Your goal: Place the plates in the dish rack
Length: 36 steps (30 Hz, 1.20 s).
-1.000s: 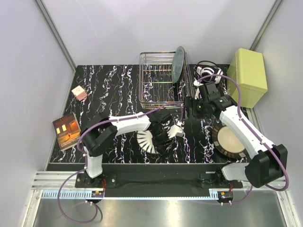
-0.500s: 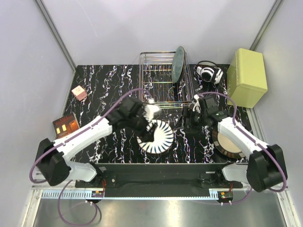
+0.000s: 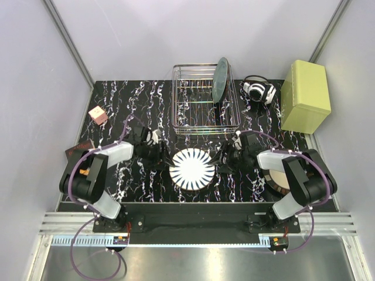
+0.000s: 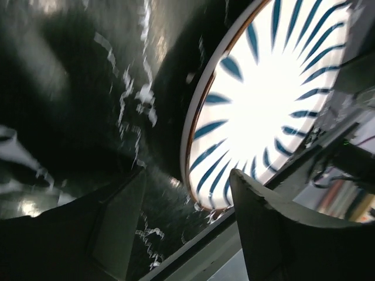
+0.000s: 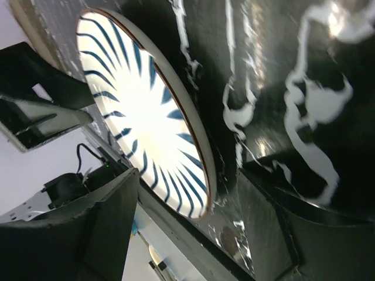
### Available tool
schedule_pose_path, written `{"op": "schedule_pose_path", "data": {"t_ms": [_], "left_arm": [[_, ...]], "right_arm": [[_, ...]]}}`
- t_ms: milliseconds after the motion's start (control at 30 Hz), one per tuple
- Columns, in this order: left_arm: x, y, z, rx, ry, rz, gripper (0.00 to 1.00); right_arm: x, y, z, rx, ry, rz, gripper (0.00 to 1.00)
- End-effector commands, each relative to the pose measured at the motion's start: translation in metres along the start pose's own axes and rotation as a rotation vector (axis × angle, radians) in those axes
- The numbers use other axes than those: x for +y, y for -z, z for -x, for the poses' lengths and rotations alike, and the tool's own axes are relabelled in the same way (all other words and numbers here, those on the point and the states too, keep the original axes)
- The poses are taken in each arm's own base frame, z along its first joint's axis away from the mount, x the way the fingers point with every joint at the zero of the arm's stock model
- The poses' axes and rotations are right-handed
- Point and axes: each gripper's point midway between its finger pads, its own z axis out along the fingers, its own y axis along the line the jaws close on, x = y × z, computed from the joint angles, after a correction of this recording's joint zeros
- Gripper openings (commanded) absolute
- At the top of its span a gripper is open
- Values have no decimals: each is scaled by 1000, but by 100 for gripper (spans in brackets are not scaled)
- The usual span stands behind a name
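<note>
We have brought both arms down beside the striped plate (image 3: 192, 168), which lies flat before the rack (image 3: 193, 126). The left gripper (image 3: 153, 150) and right gripper (image 3: 227, 157) stand open and empty. One teal plate (image 3: 221, 79) is racked; the beige plate (image 3: 276, 182) waits.

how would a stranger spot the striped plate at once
Find the silver wire dish rack at the back of the black marbled table. Straight in front of it, flat near the front edge, lies the striped plate: the only white one with dark radial stripes.
</note>
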Motion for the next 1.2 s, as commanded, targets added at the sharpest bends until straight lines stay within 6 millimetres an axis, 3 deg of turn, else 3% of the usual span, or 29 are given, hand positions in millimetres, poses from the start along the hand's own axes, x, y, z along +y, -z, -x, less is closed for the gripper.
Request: {"op": "schedule_pose_path", "data": {"t_ms": [0,133,233,300,400,467,667,900,1000,1067,1167], "left_arm": [[-21,-14,26,-7,41,-133,60],[-16,-26,21,49,96,-145,43],[-14,-30,18,72,114,-155,26],[-14,-32,17,75,120,-161,19],[-15,-34,16,78,135,-176,5],[-16,-34,18,71,137,-181,1],[-19,-33,21,62,127,-194,0],[-20,-23,9,55,105,-193,0],[-22,-20,4,42,95,-197,1],[-24,-17,0,35,88,-197,2],[-30,-13,-2,22,79,-202,7]], "right_arm": [[11,-15,27,-65,45,49,74],[-9,-30,22,-18,16,2,74],[-16,-34,4,34,-23,-17,73],[-16,-35,-10,59,-14,-15,70],[-7,-33,-14,69,1,9,67],[-5,-34,-18,94,5,20,66],[-1,-36,-20,98,15,30,58],[17,-27,9,-48,-13,19,51],[29,-27,12,-46,-25,54,30],[35,-25,13,-43,-27,74,3],[42,-19,11,-41,-1,85,0]]}}
